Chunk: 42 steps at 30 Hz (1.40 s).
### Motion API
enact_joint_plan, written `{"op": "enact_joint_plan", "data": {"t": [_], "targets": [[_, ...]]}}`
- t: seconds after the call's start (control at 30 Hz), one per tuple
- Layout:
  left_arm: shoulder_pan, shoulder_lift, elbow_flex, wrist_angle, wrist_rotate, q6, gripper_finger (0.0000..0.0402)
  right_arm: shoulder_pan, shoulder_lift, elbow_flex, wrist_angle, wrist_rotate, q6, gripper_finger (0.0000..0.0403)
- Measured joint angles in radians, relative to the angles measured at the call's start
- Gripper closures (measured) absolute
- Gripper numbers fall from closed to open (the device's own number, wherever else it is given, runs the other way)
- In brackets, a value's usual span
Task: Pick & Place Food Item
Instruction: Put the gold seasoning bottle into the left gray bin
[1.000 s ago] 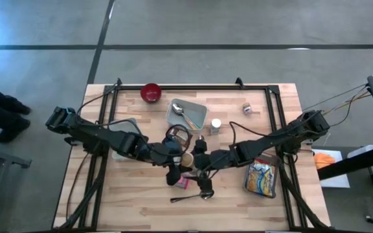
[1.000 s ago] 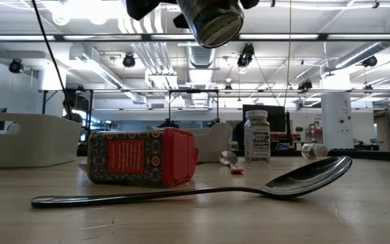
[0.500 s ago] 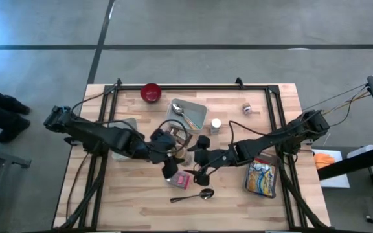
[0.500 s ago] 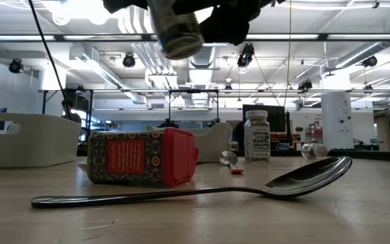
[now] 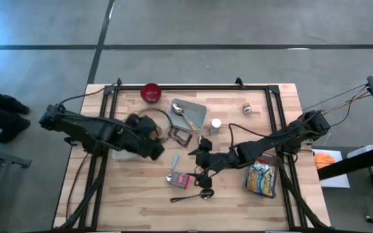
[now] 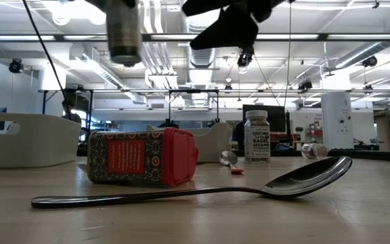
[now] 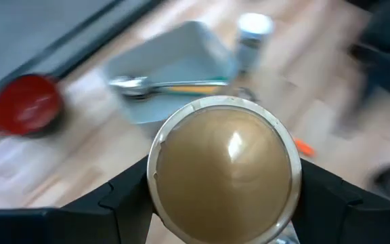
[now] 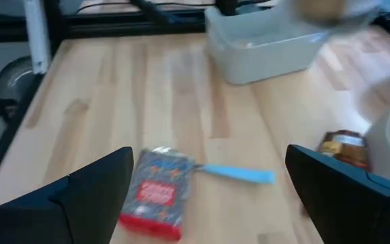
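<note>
the left gripper [image 7: 222,203] clamps a round jar [image 7: 223,167] with a glossy gold lid, held above the wooden table [image 5: 135,194] near the grey bin [image 5: 123,124]. mid-table, the right gripper [image 5: 203,155] hangs with jaws wide and empty over a red-capped packet [image 5: 180,180] and steel spoon [image 5: 193,196].

Jar [image 7: 223,169] — bottom cut by frame edge; label unreadable. Red packet [image 8: 157,193] blurred — text illegible.

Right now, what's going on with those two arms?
Left gripper shut on gold-lidded jar, lifted clear. Right gripper open, empty, above red spice packet. Nothing blocking.
</note>
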Motion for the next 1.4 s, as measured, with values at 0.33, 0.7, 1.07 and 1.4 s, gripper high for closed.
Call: {"op": "enact_joint_plan", "data": {"t": [0.33, 0.7, 1.07, 1.4], "targets": [[0.137, -0.198, -0.18, -0.237, -0.019, -0.349, 0.0137, 0.104, -0.006, -0.024, -0.116, 0.0, 0.061, 0.0019], [0.379, -0.282, -0.464, -0.142, 0.185, -0.324, 0.0137, 0.151, -0.028, -0.024, -0.143, 0.001, 0.06, 0.0019], [0.442, -0.283, -0.655, 0.059, 0.193, -0.301, 0.0137, 0.155, -0.028, -0.028, -0.142, 0.0, 0.06, 0.0019], [0.462, -0.283, -0.747, 0.172, 0.187, -0.304, 0.0137, 0.156, -0.028, -0.028, -0.142, 0.0, 0.059, 0.0019]]}}
